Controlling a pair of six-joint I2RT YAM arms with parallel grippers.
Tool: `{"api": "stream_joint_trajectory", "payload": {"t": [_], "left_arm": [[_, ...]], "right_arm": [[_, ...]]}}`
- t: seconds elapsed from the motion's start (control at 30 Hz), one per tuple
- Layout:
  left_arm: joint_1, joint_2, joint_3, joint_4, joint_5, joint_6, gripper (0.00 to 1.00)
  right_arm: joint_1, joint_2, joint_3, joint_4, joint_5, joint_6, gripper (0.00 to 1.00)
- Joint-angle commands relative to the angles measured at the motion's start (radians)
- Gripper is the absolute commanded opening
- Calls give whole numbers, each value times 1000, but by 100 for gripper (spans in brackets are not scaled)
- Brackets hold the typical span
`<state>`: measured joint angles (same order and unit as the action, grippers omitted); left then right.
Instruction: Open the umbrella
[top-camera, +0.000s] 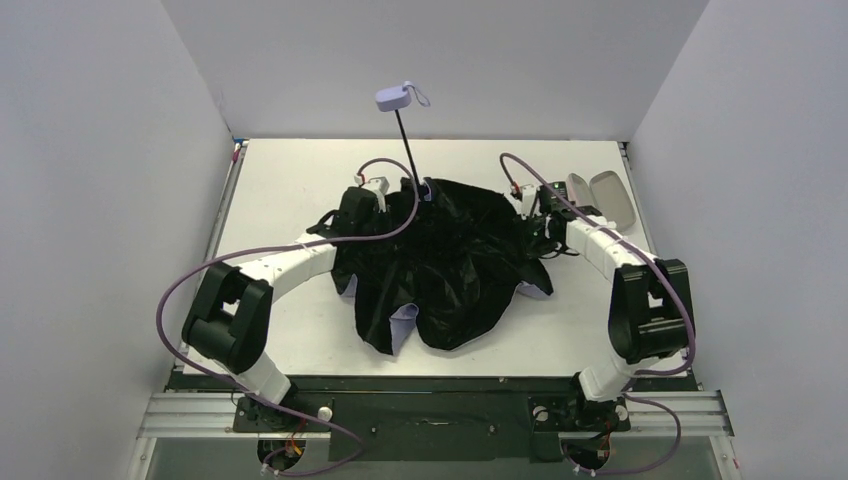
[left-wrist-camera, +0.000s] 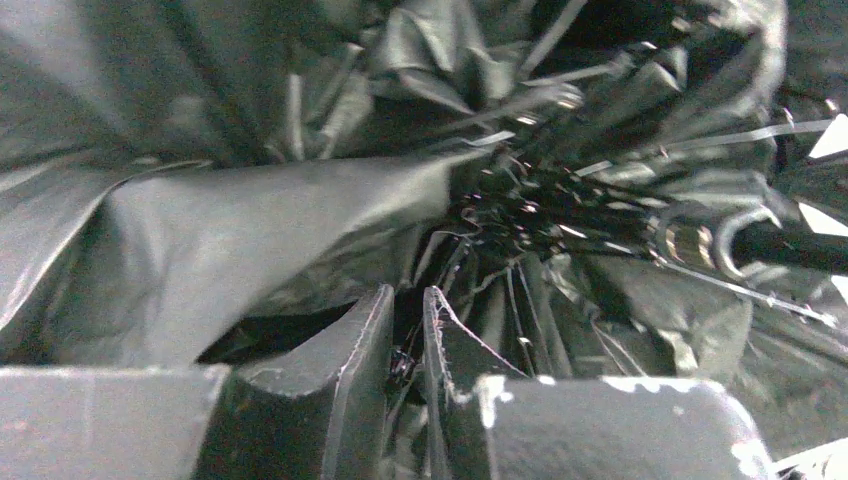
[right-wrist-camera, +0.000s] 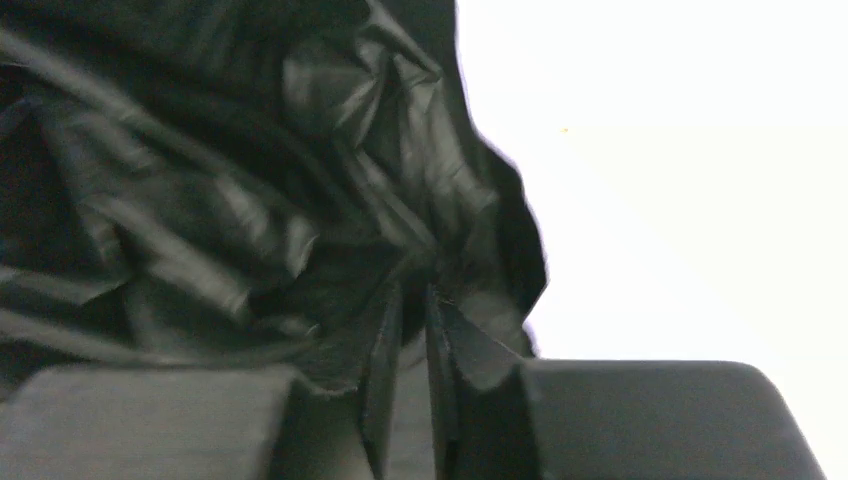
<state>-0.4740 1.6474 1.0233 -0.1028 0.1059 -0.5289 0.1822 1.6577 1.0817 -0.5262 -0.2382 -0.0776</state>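
Umbrella (top-camera: 440, 265) lies half-spread, shaft up; left hand (left-wrist-camera: 408, 330) and right hand (right-wrist-camera: 412, 330) pinch canopy folds. Next judged: pulling apart.

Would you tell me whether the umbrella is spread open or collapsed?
Collapsed: the umbrella lies as a crumpled black heap on the table, its ribs bunched together, while its shaft sticks up.

Overhead view; wrist views against umbrella (top-camera: 440, 260)

black umbrella (top-camera: 440, 265) underside, lavender handle (top-camera: 395, 97), thin black shaft (top-camera: 408, 140), white table (top-camera: 290, 180), pale case (top-camera: 605, 195).
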Motion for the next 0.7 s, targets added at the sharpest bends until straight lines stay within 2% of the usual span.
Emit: {"api": "stream_joint_trajectory", "payload": {"t": [0.0,0.03,0.1,0.17,0.27,0.33,0.47,0.67], "left_arm": [[-45,-60,-7,-34,-27,66,0],[-57,-62,-1,-32,-28,65,0],[-69,-61,9,-28,-28,66,0],[-78,-61,18,-24,-34,74,0],[-78,-61,25,-21,-34,86,0],[-78,-61,26,-19,-32,89,0],[-78,-59,27,-20,-28,96,0],[-76,-54,38,-16,-31,105,0]], "right_arm": [[-15,-149,68,17,-255,27,18],[-6,-178,86,20,-305,62,26],[9,-210,110,30,-359,123,33],[29,-233,126,57,-385,169,39],[91,-242,147,99,-373,233,42],[129,-221,161,145,-365,282,39],[164,-145,178,275,-338,411,22],[177,7,232,438,-344,583,17]]}}
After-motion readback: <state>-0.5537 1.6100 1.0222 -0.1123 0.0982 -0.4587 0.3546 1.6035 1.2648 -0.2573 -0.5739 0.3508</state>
